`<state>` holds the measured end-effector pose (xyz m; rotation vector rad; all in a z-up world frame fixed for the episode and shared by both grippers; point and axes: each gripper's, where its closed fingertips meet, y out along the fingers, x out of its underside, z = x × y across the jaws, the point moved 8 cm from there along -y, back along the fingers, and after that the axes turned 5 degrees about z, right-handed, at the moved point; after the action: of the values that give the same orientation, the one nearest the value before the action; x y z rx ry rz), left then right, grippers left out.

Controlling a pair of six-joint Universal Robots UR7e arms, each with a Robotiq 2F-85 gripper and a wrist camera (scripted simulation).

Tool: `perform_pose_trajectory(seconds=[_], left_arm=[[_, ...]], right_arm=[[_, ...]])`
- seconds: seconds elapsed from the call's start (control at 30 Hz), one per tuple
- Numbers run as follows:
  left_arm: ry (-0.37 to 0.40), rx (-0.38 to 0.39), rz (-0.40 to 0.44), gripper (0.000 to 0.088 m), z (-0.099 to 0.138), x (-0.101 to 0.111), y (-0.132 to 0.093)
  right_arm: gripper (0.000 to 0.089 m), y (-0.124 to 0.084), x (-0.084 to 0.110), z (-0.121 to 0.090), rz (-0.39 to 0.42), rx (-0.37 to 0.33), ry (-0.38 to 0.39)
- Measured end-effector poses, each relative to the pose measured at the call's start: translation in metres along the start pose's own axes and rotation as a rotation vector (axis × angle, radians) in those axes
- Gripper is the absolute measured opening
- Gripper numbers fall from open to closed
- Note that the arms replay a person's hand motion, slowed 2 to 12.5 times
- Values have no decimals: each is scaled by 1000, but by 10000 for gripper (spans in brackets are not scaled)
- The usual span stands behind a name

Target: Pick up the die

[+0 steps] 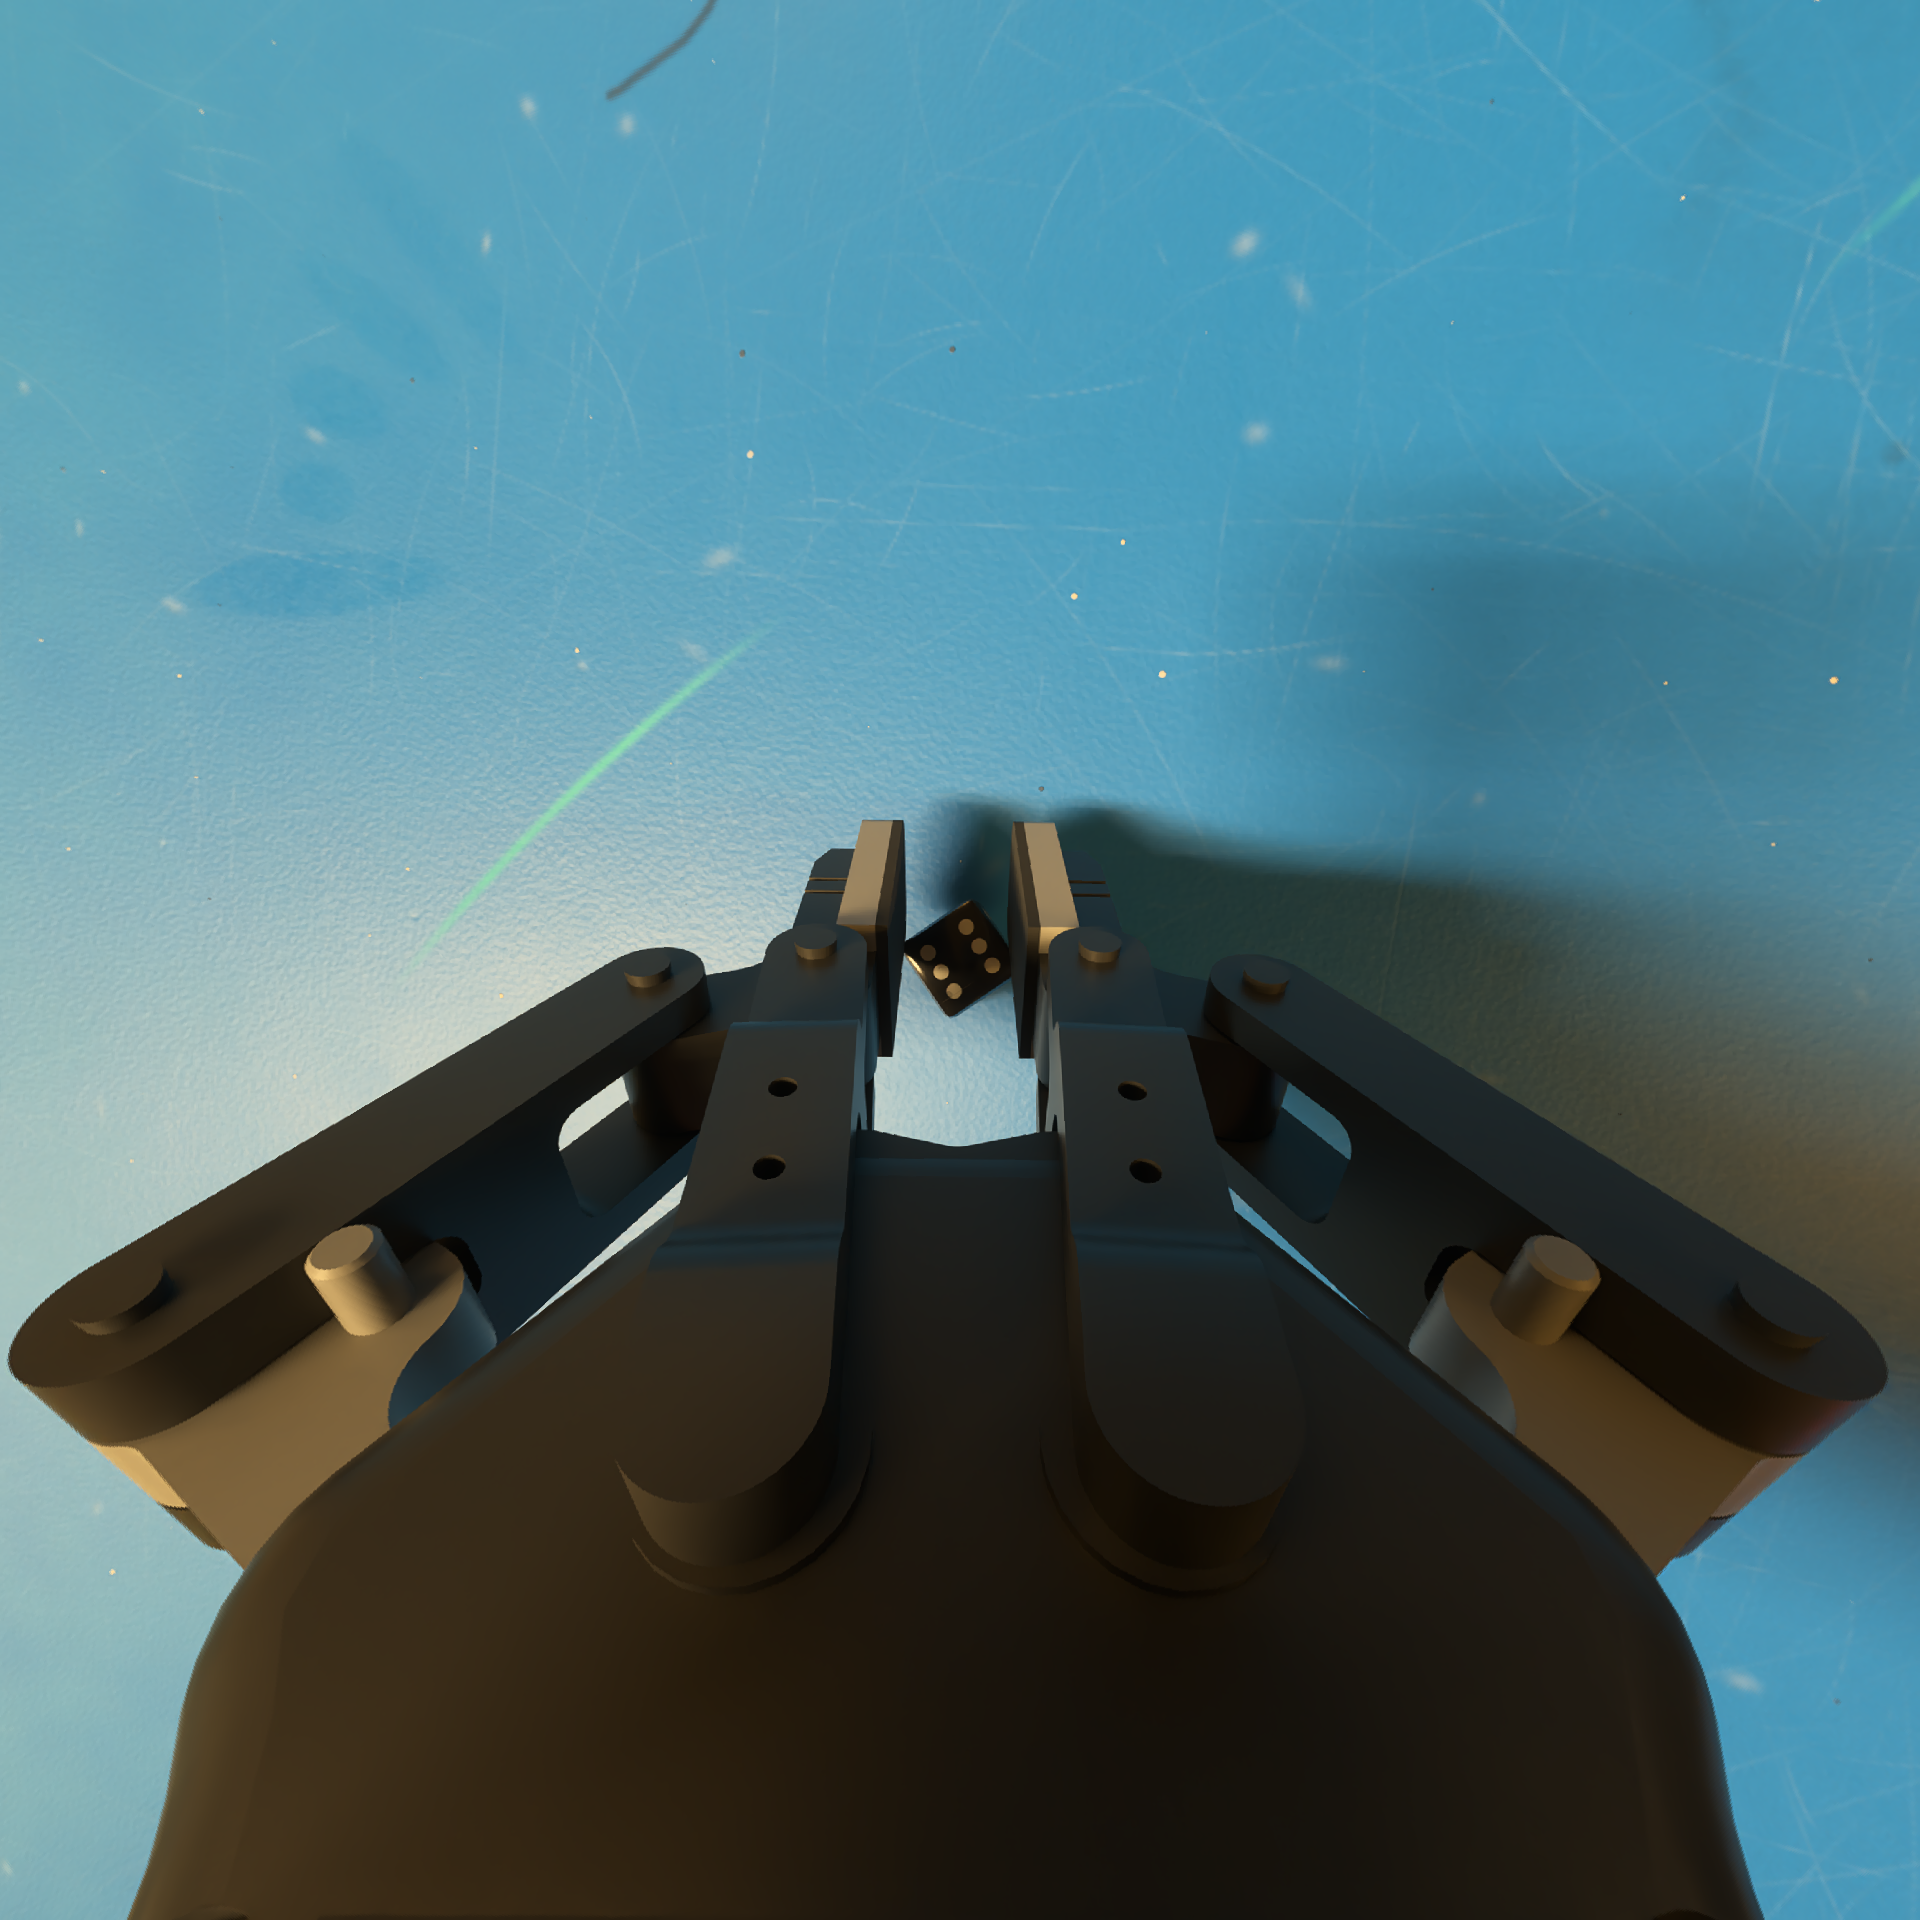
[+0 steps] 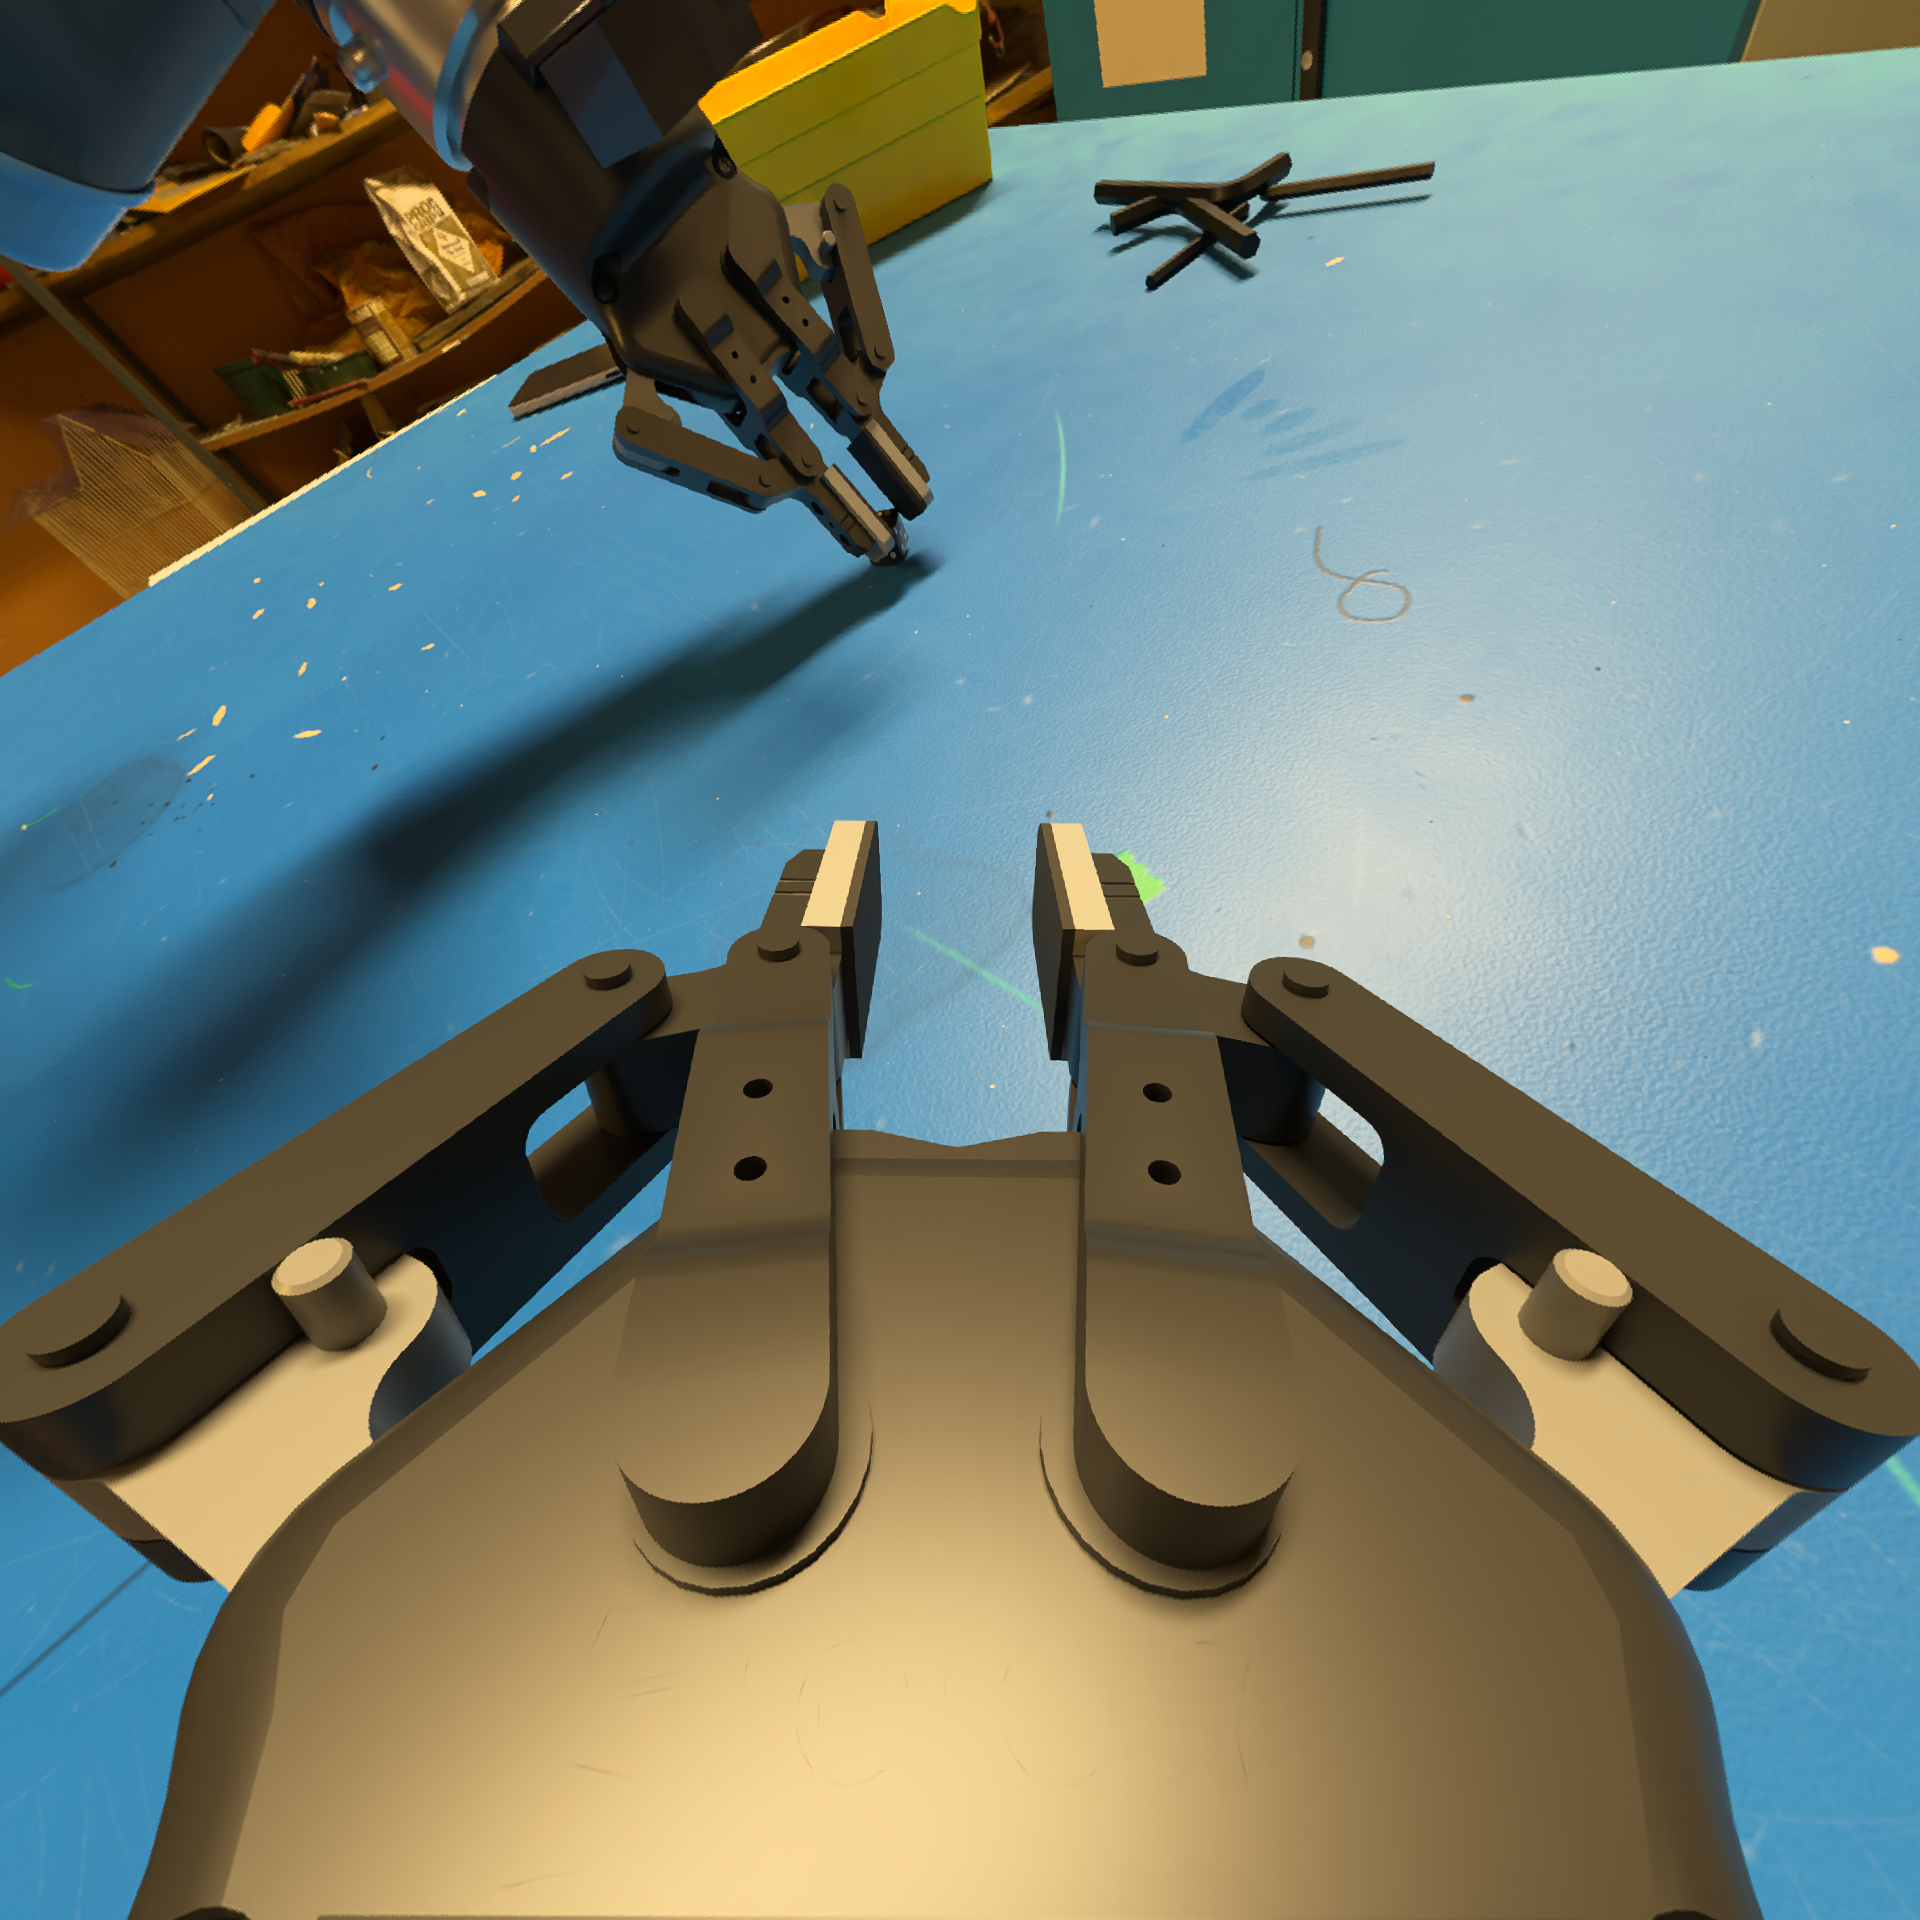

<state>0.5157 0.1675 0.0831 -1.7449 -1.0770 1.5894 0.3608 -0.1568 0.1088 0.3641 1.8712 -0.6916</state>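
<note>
Left gripper [image 1: 956, 868] pointed steeply down at the blue table [image 1: 1143, 416], fingertips at the surface. Its flat pads sat narrowly parted around the die [image 1: 958, 957], a small black cube with pale pips, turned corner-on between them; whether they pinched it could not be told. Right gripper [image 2: 956, 862] hovered nearer, tilted over bare scratched tabletop, fingers apart and holding nothing. Far right lay black bars [image 2: 1236, 208]; a yellow bin [image 2: 873, 114] stood at the far edge.
</note>
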Motion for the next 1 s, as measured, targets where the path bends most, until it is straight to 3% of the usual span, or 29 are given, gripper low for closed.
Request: perform_pose_trajectory(seconds=[0.5, 0.67, 1.0], left_arm=[[-25, -42, 24, 191, 0, -2, -6], [-59, -47, 14, 246, -1, -1, -6], [-151, -50, -5, 249, -4, 2, -5]], right_arm=[[266, -1, 0, -3, 0, 3, -18], [265, -1, 0, -4, -2, 3, -23], [264, 0, 0, -5, -8, 2, -27]])
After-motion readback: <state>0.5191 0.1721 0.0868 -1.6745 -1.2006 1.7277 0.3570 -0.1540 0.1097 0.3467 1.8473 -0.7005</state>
